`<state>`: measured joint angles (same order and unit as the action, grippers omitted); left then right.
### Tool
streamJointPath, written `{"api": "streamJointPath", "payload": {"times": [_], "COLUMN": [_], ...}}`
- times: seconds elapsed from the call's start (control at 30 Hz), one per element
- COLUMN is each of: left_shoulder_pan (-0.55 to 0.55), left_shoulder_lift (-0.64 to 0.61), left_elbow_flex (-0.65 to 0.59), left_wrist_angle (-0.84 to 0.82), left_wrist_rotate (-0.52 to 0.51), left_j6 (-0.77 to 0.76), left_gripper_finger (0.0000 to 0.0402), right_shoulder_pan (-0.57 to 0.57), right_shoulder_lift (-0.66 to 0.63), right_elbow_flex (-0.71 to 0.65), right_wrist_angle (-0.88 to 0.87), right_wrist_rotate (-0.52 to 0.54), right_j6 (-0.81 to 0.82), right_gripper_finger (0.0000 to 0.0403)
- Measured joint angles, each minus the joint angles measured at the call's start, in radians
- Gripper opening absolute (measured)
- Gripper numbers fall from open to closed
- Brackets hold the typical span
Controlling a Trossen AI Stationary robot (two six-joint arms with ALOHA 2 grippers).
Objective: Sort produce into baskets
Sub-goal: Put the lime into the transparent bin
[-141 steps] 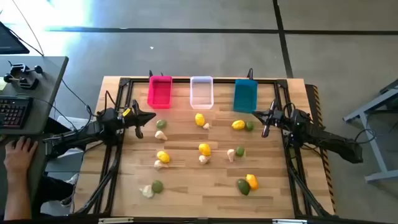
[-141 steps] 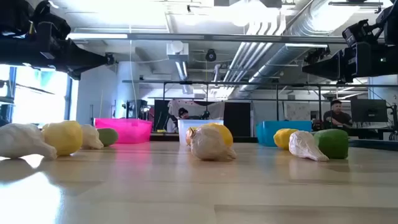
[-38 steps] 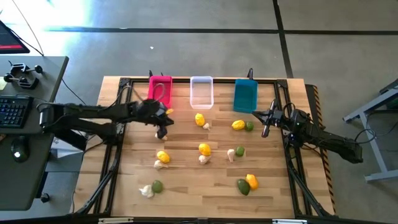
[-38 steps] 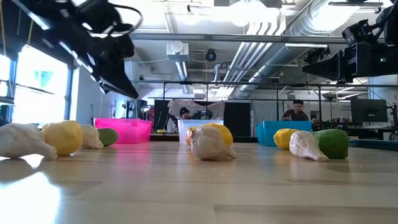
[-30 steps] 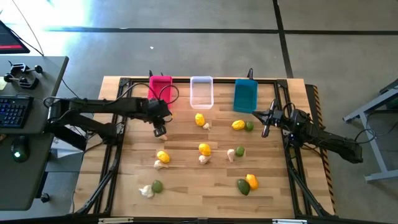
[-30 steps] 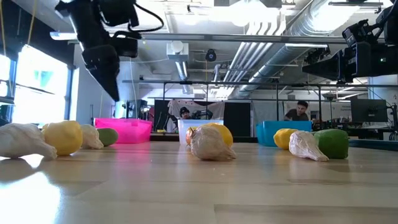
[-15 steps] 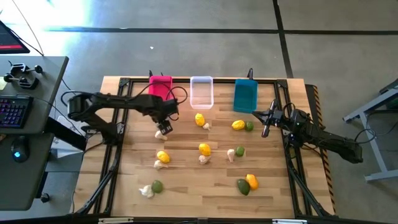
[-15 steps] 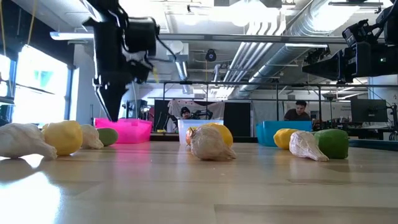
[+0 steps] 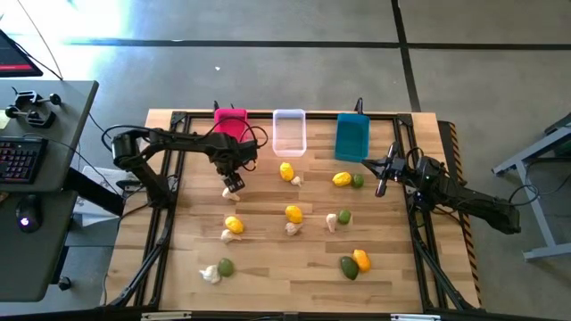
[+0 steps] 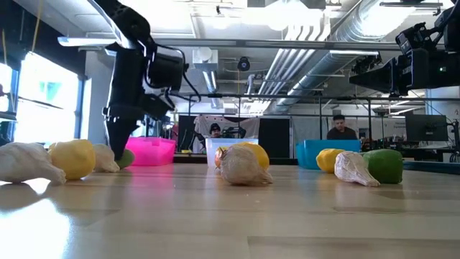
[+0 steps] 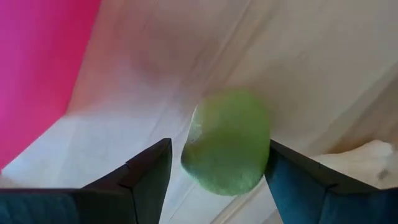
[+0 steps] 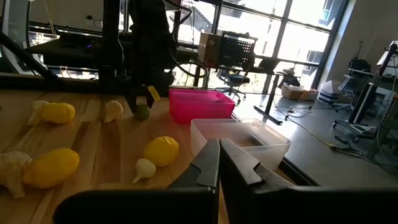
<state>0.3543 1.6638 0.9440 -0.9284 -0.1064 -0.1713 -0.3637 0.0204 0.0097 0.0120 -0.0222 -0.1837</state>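
My left gripper (image 10: 118, 152) stands open, pointing down at the table just in front of the pink basket (image 9: 229, 130). A green lime (image 11: 227, 143) lies on the wood between its two fingers, with a garlic piece (image 9: 227, 192) beside it. The white basket (image 9: 289, 133) and the teal basket (image 9: 351, 137) stand along the far edge. Lemons (image 9: 286, 171), limes (image 9: 344, 217) and garlic (image 9: 292, 228) are scattered over the table. My right gripper (image 9: 382, 181) hangs shut at the right side, touching nothing. My left gripper comes at the lime from above, one finger on each side of it. One finger (image 11: 292, 180) reaches right up to the lime's side (image 11: 261, 149); whether it touches I cannot tell. The other finger stands a little apart. The lime rests on the table.
More produce lies toward the near edge: a lemon with garlic (image 9: 233, 226), a lime with garlic (image 9: 219, 268), an avocado and orange-yellow fruit pair (image 9: 354, 264). A lemon and lime (image 9: 347, 180) lie near my right gripper. A desk with a keyboard (image 9: 20, 159) stands left of the table.
My left gripper has come down from well above the table to the lime in front of the pink basket, and has tipped until its fingers point straight down. The produce has stayed where it was.
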Motion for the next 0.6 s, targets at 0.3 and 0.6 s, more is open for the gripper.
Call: {"api": "streamJointPath", "payload": {"times": [0.3,0.6], "left_shoulder_pan": [0.014,0.025], "left_shoulder_lift": [0.013,0.005], "left_elbow_flex": [0.002,0.195], "left_wrist_angle": [-0.004,-0.048], "left_wrist_rotate": [0.126,0.162], "left_j6": [0.115,0.172], "left_gripper_finger": [0.0172,0.0116], "right_shoulder_pan": [0.000,0.000], "right_shoulder_lift": [0.000,0.000], "right_elbow_flex": [0.000,0.000], "right_wrist_angle": [0.000,0.000], "right_wrist_rotate": [0.000,0.000], "right_j6": [0.000,0.000], "right_gripper_finger": [0.0000,0.0000]}}
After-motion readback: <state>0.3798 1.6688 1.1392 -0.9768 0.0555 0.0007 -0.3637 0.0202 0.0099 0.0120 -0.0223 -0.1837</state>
